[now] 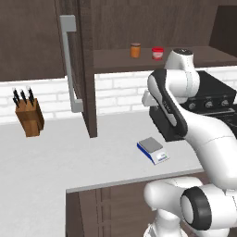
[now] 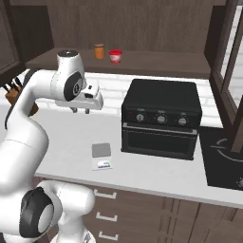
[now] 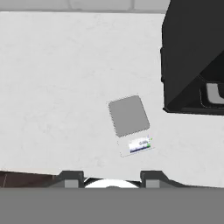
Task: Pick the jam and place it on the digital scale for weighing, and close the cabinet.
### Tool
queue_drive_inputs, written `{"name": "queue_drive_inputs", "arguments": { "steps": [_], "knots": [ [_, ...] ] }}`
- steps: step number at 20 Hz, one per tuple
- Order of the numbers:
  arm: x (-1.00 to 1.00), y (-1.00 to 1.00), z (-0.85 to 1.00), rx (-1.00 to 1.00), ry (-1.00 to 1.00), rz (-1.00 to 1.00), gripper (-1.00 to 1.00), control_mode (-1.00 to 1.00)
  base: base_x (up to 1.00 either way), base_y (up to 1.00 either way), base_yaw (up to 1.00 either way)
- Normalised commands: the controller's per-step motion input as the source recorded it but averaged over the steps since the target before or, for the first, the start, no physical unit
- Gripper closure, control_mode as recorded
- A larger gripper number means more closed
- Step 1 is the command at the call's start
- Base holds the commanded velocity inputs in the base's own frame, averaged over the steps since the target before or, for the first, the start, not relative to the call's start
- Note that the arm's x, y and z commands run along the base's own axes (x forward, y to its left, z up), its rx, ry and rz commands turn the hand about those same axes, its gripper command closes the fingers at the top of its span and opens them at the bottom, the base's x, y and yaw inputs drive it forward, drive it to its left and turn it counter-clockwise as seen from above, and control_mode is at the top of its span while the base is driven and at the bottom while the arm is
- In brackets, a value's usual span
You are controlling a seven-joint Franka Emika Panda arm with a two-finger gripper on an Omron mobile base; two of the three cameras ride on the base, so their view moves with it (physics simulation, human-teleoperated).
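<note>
On the open cabinet shelf, the jam sits untouched while the gripper hangs empty over the counter.

Up on that shelf of the cabinet the small red jar stands upright just beside a taller orange jar, near it but apart; one cabinet door swings out toward the robot, its grey bar handle facing the left base camera; below, the digital scale lies flat on the white counter with its grey platform bare, near the black oven but apart from it; the fingertips point down at the counter with the jaws spread apart and nothing between them; a knife block stands at the far left by the white brick wall.
</note>
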Motion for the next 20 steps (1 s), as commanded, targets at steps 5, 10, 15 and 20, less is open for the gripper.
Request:
{"name": "queue_drive_inputs", "arguments": {
  "steps": [5, 10, 15, 20],
  "knots": [
    [-0.12, 0.02, 0.0, 0.0, 0.0, 0.0, -1.0, -1.0, 0.0, 0.0, 0.0],
    [-0.37, 0.09, -0.01, 0.0, -0.12, 0.07, -1.0, -1.0, 0.0, 0.0, 0.0],
    [-0.73, 0.0, 0.43, 0.0, -0.45, 0.0, -1.0, -1.0, 0.0, 0.0, 0.0],
    [-0.66, 0.0, 0.69, 0.0, -0.45, -0.04, -1.0, -1.0, 0.0, 0.0, 0.0]
  ]
}}
